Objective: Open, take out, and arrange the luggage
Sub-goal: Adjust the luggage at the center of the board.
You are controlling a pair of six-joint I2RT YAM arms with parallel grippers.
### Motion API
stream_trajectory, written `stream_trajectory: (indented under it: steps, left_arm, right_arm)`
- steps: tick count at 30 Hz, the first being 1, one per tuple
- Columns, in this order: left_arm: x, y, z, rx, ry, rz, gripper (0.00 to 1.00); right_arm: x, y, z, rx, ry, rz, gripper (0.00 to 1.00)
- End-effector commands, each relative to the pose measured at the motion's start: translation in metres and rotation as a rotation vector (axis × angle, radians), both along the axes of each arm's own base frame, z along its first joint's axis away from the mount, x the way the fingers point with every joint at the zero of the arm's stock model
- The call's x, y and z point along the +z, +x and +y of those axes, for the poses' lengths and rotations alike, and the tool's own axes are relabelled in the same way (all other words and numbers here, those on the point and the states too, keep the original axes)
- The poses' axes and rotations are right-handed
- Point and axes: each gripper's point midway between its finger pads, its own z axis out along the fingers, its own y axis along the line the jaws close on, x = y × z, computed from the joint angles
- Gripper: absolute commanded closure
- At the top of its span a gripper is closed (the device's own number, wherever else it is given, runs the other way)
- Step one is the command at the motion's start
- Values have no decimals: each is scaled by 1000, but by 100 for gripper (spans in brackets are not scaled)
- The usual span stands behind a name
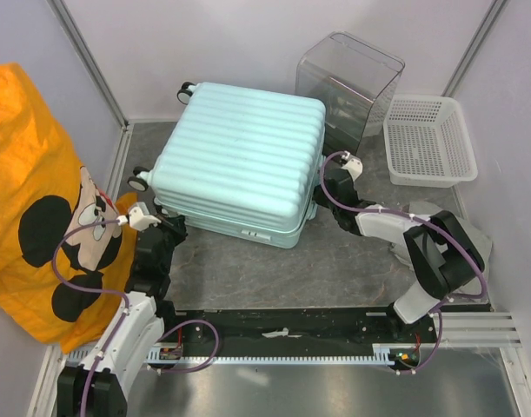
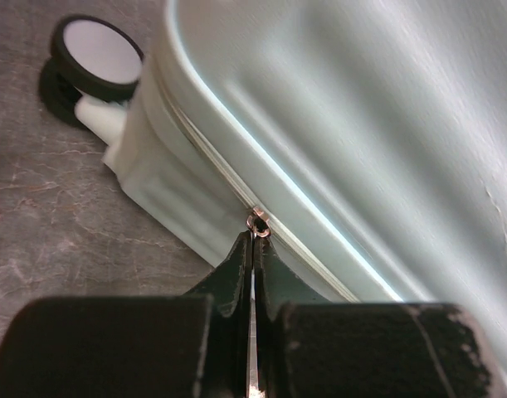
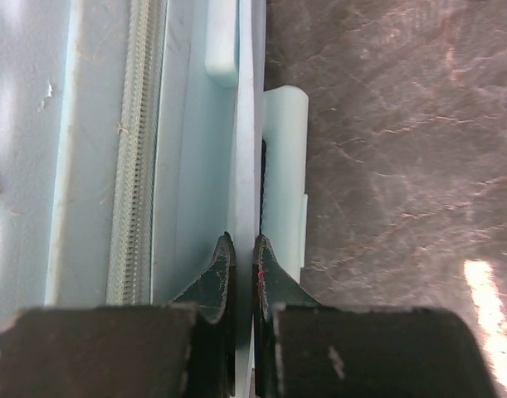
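The left gripper (image 2: 253, 236) reaches low to the near left corner of the big mint-green ribbed hard suitcase (image 1: 239, 156). It is pinched shut, with a small metal ring (image 2: 258, 222) at its tips. The right gripper (image 3: 243, 245) pinches the case's thin right-side handle. The case lies flat on the grey table (image 1: 335, 269), with bare room in front.
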Motion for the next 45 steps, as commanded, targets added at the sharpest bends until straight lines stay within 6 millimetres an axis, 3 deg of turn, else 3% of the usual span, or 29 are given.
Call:
stream_trajectory:
  steps: [1, 11, 20, 26, 33, 35, 36, 39, 42, 45]
  left_arm:
    - [8, -3, 35, 186, 2, -38, 98]
    - [4, -11, 59, 308, 38, -36, 98]
    - [10, -9, 84, 401, 56, -66, 98]
    - [19, -3, 98, 433, 81, -100, 99]
    - [29, 8, 88, 358, 111, -106, 98]
    - [41, 7, 82, 334, 78, -126, 86]
    - [45, 7, 80, 327, 59, -129, 67]
    - [55, -1, 73, 304, 14, -126, 37]
    - [69, -9, 65, 275, -18, -125, 29]
    - [83, -17, 56, 221, -18, -126, 28]
  right_arm:
    - [-11, -10, -78, -144, -178, 44, 100]
    - [-5, -9, -109, -184, -204, 32, 100]
    - [5, -6, -122, -177, -203, 6, 100]
    - [0, -4, -114, -143, -161, 6, 100]
    - [9, -3, -105, -106, -121, -31, 100]
    - [16, -2, -101, -93, -106, -49, 100]
    - [17, -1, -100, -88, -104, -53, 100]
    - [22, 2, -96, -71, -87, -72, 100]
    - [23, 4, -92, -59, -75, -80, 100]
    - [21, 6, -90, -50, -64, -83, 100]
